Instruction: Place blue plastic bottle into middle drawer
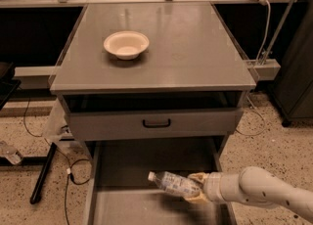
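The blue plastic bottle (pixel 172 183) is a small clear bottle with a pale label and a white cap pointing left. It lies nearly level, held just above the floor of the open middle drawer (pixel 124 170). My gripper (pixel 195 191) comes in from the lower right on a white arm and is shut on the bottle's base end. The drawer is pulled far out below the cabinet, and its grey floor shows a dark shadow under the bottle.
A white bowl (pixel 126 44) sits on the grey cabinet top (pixel 195 57). A grey drawer front with a black handle (pixel 156 123) is above the open drawer. Cables and a black bar (pixel 43 172) lie on the speckled floor at left.
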